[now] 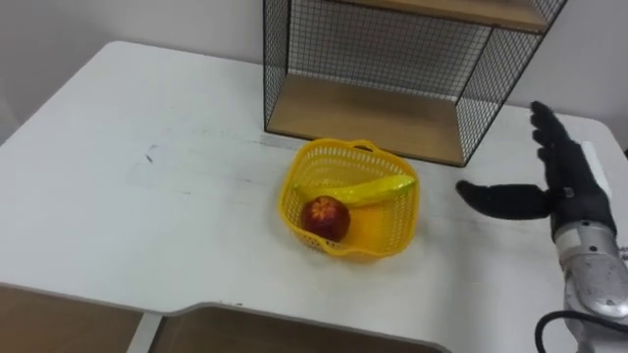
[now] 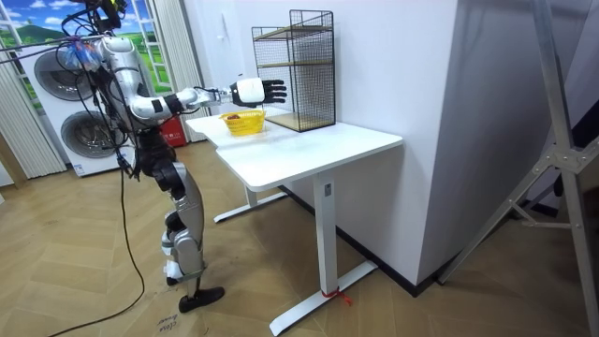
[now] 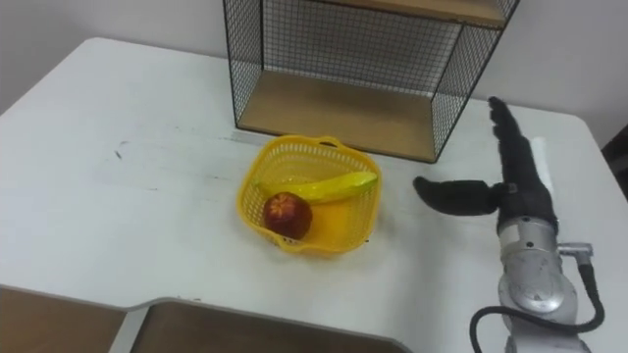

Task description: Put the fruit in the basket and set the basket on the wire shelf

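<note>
A yellow plastic basket [image 1: 391, 227] [image 3: 343, 226] sits on the white table [image 1: 147, 196], just in front of the wire shelf [image 1: 392, 69] [image 3: 343, 69]. Inside it lie a yellow banana [image 1: 368, 189] [image 3: 329, 185] and a red apple [image 1: 326, 217] [image 3: 286, 213]. My right hand [image 1: 564, 186] [image 3: 518, 186] hovers to the right of the basket, open, fingers straight and thumb stretched toward the basket without touching it. In the room view I stand at the table's end with the right hand [image 2: 257, 91] held out beside the basket [image 2: 243, 122].
The wire shelf has a wooden bottom board [image 1: 363, 118] and an upper board [image 1: 461, 10], open at the front. The table's near edge [image 1: 196, 306] runs along the bottom. Washing machines [image 2: 65, 112] stand behind me.
</note>
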Robot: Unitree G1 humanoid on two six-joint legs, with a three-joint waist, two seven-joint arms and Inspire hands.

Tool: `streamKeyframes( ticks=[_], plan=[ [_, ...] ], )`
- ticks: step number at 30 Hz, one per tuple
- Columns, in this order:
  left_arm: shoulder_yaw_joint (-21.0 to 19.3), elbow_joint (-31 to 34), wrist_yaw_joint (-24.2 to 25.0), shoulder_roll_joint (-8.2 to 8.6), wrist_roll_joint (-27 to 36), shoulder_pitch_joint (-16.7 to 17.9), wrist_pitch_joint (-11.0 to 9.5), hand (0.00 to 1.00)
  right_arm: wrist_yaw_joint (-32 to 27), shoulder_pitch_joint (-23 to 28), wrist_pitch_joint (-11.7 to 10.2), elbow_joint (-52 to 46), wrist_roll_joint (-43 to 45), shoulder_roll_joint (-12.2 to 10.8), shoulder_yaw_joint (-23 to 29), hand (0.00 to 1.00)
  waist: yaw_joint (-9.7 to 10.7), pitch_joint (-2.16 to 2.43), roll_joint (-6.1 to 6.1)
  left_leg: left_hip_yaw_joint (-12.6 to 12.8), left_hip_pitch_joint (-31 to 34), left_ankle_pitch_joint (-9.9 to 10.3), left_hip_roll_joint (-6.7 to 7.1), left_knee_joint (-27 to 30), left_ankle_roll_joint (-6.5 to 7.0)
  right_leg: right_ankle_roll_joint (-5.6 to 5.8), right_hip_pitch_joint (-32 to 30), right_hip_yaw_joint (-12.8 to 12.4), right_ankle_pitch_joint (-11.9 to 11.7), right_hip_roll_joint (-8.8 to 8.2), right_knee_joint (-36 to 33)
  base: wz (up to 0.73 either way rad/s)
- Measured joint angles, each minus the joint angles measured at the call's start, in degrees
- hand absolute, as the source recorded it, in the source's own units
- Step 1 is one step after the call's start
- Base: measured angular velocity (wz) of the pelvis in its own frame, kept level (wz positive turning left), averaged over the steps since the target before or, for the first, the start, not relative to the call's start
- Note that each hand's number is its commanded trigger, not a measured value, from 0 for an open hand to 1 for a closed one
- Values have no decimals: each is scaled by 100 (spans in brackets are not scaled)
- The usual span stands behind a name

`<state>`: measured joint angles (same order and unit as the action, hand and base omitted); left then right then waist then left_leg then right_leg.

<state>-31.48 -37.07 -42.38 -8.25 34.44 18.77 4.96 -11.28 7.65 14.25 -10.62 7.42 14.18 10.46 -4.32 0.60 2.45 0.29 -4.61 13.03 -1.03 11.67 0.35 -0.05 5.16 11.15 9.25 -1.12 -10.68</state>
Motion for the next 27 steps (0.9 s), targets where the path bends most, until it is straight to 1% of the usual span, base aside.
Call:
streamKeyframes(
  ticks=[1, 2, 3, 4, 5, 6, 7, 9, 10, 12, 13, 14, 16, 17, 19, 21, 22, 23, 24, 25, 26, 27],
  plan=[
    [-33, 476, -267, 8, -159, -16, -32, 0, -160, 58, -37, 0, -25, -1, 51, 0, -22, 10, -15, 3, -2, -3, -4, 1, -4, 0, 0, -3, 0, 1, 2, 0],
    [-42, 716, -406, 9, -238, -16, -43, 0, -248, 76, -53, 0, -55, -1, 75, 0, -26, 13, -28, 17, -7, -3, -6, 3, -5, -1, 0, -4, 0, 3, 2, -5],
    [-48, 1207, -678, 9, -420, -29, -62, 0, -443, 148, -121, -2, -145, -7, 153, 0, -29, 18, -47, 32, -8, -3, -8, 7, -5, -1, -5, -2, -1, 4, -1, -5],
    [-47, 1468, -798, 15, -542, -43, -74, 0, -537, 222, -195, -4, -184, -11, 203, 0, -34, 20, -53, 29, 0, -3, -7, 12, -5, -1, -6, 2, -1, 4, 0, 0],
    [-45, 2037, -1025, 48, -920, -25, -120, 0, -705, 362, -275, -22, -233, -36, 273, 0, -42, 21, -54, 15, 5, -4, -1, 9, -3, 0, -6, 9, 0, -1, 0, 0],
    [-38, 2469, -1245, 52, -1298, -17, -186, 0, -838, 434, -295, -23, -235, -59, 298, 0, -38, 20, -66, 14, 5, -5, 1, 9, -3, 0, -3, 7, 0, 0, 7, 0],
    [-36, 2872, -1448, 53, -1546, -34, -243, 0, -940, 468, -307, -22, -250, -58, 336, 0, -5, 22, -83, 5, 5, -7, 12, 10, 1, 0, -3, 17, 0, -8, 8, 0],
    [-29, 3394, -1591, 56, -1895, -116, -297, 0, -1049, 477, -361, -13, -358, -60, 516, 0, 31, 25, -115, -22, 2, -15, 35, 5, 14, 9, 3, 33, 6, -26, 5, 5],
    [-31, 3629, -1610, 50, -2077, -145, -361, 0, -1142, 477, -447, -13, -417, -60, 625, 0, 51, 26, -144, -22, -1, -17, 48, 0, 20, 16, 3, 22, 10, -36, 7, 3],
    [-31, 3907, -1617, 55, -2270, -139, -400, 0, -1274, 492, -565, -13, -535, -62, 717, 0, 84, 16, -188, -14, 0, -21, 60, -16, 29, 23, -5, -2, 14, -46, 8, 0],
    [-30, 4043, -1614, 62, -2394, -140, -406, 0, -1343, 510, -594, -12, -536, -69, 718, 0, 92, 15, -191, -4, -1, -22, 60, -26, 29, 25, -12, -1, 15, -45, 11, -4],
    [-28, 4094, -1608, 64, -2428, -142, -411, 0, -1359, 514, -609, -13, -537, -75, 717, 0, 95, 18, -186, 0, -4, -23, 59, -33, 30, 25, -16, -2, 15, -45, 13, -3],
    [15, 4286, -1581, 67, -2467, -145, -410, 0, -1362, 553, -662, -11, -540, -84, 710, 0, 111, 10, -200, 0, -9, -24, 56, -41, 30, 25, -19, -14, 15, -42, 17, 0],
    [62, 4391, -1533, 68, -2530, -157, -410, 0, -1357, 577, -710, -5, -540, -91, 702, 0, 110, 8, -203, 9, -13, -24, 55, -45, 31, 25, -28, -16, 15, -41, 14, -4],
    [174, 4555, -1404, 68, -2534, -160, -410, 0, -1341, 579, -728, 1, -576, -119, 658, 0, 97, 0, -200, 49, -31, -24, 48, -43, 31, 25, -36, -34, 15, -39, 9, -8],
    [429, 4656, -1141, 67, -2533, -177, -411, 0, -1178, 577, -736, 1, -768, -136, 609, 0, 102, -43, -224, 70, -77, -26, 52, -90, 36, 25, -4, -41, 15, -42, 8, -4],
    [501, 4683, -1053, 69, -2533, -177, -411, 0, -1138, 577, -739, 1, -820, -162, 609, 0, 104, -50, -226, 70, -82, -26, 53, -95, 36, 25, 2, -40, 15, -43, 9, 0],
    [628, 4750, -860, 70, -2532, -180, -417, 0, -1085, 577, -765, 1, -941, -231, 601, 0, 110, -65, -218, 73, -75, -26, 51, -96, 36, 25, -1, -39, 15, -42, 11, 0],
    [765, 4773, -677, 70, -2530, -185, -455, 0, -1049, 577, -839, 30, -961, -272, 548, 0, 138, -76, -213, 72, -57, -26, 51, -94, 36, 25, -16, -37, 15, -41, 13, 0],
    [899, 4773, -475, 70, -2529, -186, -484, 0, -959, 577, -926, 83, -981, -295, 492, 0, 177, -77, -213, 70, -45, -26, 51, -92, 36, 25, -30, -37, 15, -42, 13, 0],
    [959, 4773, -370, 70, -2523, -186, -494, 0, -902, 577, -944, 90, -1011, -311, 465, 0, 202, -77, -213, 71, -38, -26, 51, -92, 36, 25, -33, -33, 15, -42, 13, 0],
    [1076, 4773, -143, 69, -2500, -193, -514, 0, -801, 578, -974, 90, -1135, -353, 393, 0, 250, -79, -211, 79, -29, -26, 51, -93, 36, 25, -43, -36, 15, -40, 13, 0]
  ],
)
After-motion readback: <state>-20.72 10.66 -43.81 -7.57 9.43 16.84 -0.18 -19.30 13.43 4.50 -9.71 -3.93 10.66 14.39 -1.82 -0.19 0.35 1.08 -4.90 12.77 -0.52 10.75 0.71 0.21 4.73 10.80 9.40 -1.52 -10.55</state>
